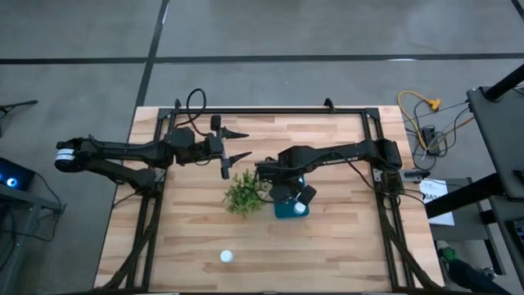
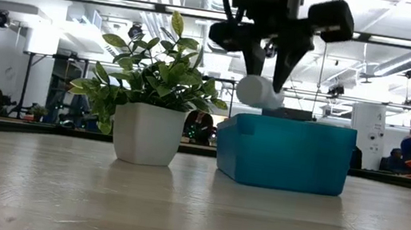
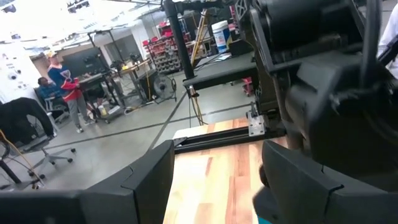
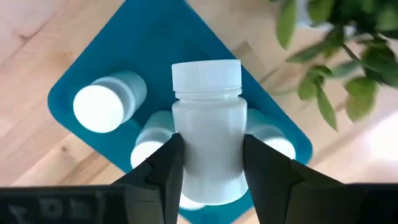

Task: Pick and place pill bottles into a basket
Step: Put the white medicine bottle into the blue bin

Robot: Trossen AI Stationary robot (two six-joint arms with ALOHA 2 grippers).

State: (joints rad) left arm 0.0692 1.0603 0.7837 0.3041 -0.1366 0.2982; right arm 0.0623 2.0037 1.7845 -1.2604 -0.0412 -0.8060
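Note:
My right gripper (image 1: pixel 293 199) is shut on a white pill bottle (image 4: pixel 207 130) just above the teal basket (image 1: pixel 286 210), which stands on the table beside a potted green plant (image 1: pixel 244 192). Other white bottles (image 4: pixel 109 102) lie inside the basket (image 4: pixel 87 71). In the low view the held bottle (image 2: pixel 259 92) hangs right over the basket's rim (image 2: pixel 289 125). One more bottle (image 1: pixel 227 256) stands alone near the table's near edge. My left gripper (image 1: pixel 240 142) is open and empty, above the table behind the plant. My right gripper pinches the bottle's body (image 4: pixel 186 146) between its two fingers (image 4: pixel 163 165), below the cap (image 4: pixel 206 73). The fingers come from above, pointing down, one on each side of the body. The bottle is lifted clear and lies tilted over the basket's open top.
The plant in its white pot (image 2: pixel 146 132) stands close to the basket's left side. The right arm (image 3: pixel 323 93) fills much of the left wrist view. A black frame (image 1: pixel 270 111) runs along the table's far edge. Bare wood lies toward the near edge.

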